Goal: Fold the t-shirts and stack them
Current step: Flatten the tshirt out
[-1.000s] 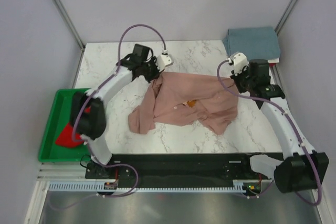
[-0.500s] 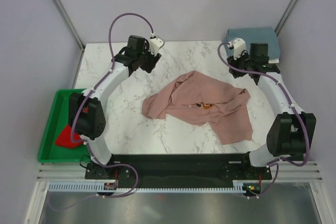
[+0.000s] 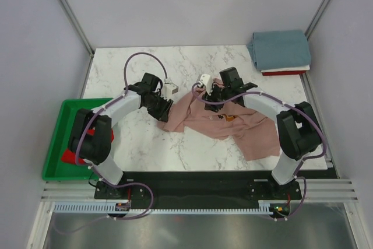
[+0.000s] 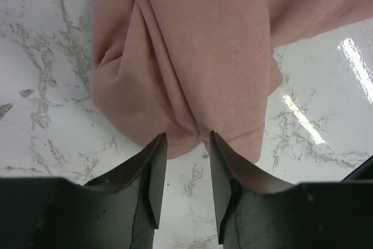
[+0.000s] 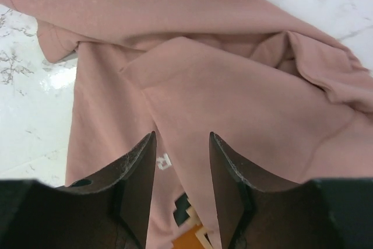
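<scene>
The dusty-pink t-shirt (image 3: 233,122) lies crumpled in the middle of the marble table, its print partly showing. My left gripper (image 3: 165,108) is low at the shirt's left end. In the left wrist view it (image 4: 186,138) is open, with the pink hem (image 4: 186,56) just at its fingertips. My right gripper (image 3: 213,94) hovers over the shirt's upper middle. It (image 5: 182,135) is also open, above the pink cloth (image 5: 233,86) and the pixel print (image 5: 195,225). A folded grey-blue t-shirt (image 3: 280,49) rests at the back right, with a red edge (image 3: 288,73) under it.
A green tray (image 3: 55,144) sits off the table's left edge with red cloth (image 3: 73,154) in it. The left arm partly covers the tray. Grey walls and metal posts close in the table at the back and sides.
Both grippers let go of the pink shirt and it dropped crumpled onto the table. Both arms swung to the far edge, then came back in low over the shirt.
</scene>
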Controlling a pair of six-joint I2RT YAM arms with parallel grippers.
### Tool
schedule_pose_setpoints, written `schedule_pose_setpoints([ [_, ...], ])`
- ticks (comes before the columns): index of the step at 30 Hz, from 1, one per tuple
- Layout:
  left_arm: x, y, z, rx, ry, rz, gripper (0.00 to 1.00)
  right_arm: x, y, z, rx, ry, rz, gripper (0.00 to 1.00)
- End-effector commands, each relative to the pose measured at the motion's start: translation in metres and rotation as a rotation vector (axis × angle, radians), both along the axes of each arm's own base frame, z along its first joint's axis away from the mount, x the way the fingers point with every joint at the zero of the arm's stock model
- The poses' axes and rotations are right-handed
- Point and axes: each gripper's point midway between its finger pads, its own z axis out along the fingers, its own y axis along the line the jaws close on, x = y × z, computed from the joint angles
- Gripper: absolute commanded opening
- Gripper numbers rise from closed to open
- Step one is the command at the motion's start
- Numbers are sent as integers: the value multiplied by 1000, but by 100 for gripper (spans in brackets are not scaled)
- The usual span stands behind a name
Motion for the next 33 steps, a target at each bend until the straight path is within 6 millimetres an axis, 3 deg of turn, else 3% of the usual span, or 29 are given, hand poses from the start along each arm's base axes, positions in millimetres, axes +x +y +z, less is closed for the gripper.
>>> schedule_pose_setpoints([
  [1,1,-5,-2,-80,55,72,42,6,33,9,51,-65,93,49],
  [6,15,16,-2,-73,31,159,42,-3,56,-2,45,-70,188,50],
  [12,32,39,5,-72,0,225,42,-9,68,-12,34,-57,223,52],
  [33,41,44,0,-88,19,258,42,-3,81,-36,-13,-45,245,58],
])
